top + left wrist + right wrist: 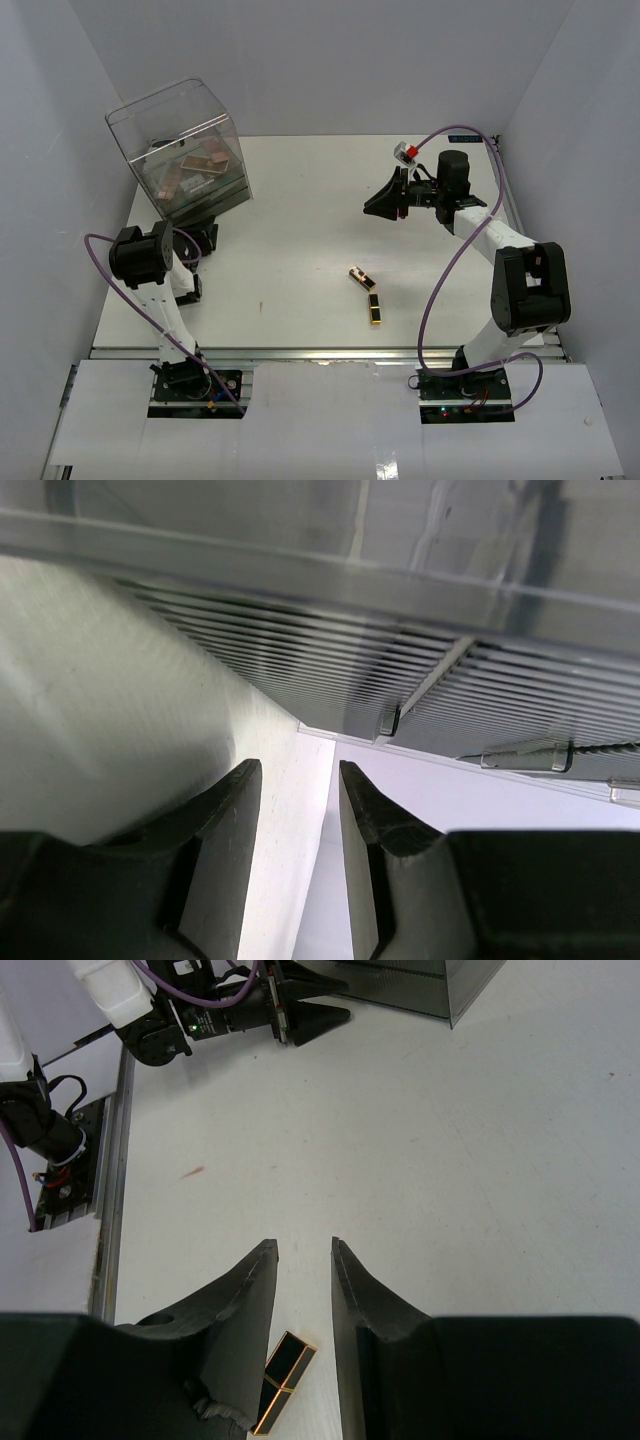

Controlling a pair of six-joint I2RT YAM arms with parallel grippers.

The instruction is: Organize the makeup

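Clear box (178,140) tilted at far left, eyeshadow palettes (205,160) inside, left gripper (298,772) just beneath it, jaws narrowly apart and empty, two lipstick tubes (374,308) mid-table (300,200), near side, right gripper (304,1246) far right, raised, narrow gap, holding nothing.

Table (300,220) ctr open round lipstick tubes (358,276); clear box (185,150) blocks far-left corner.

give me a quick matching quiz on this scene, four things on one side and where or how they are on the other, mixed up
1 clear box
2 lipstick tubes
3 palettes
4 right claw

a open, holding nothing
b inside the clear box
c tilted, at the back left of the table
d lying loose on the table, near the front

Pairs: 1-c, 2-d, 3-b, 4-a
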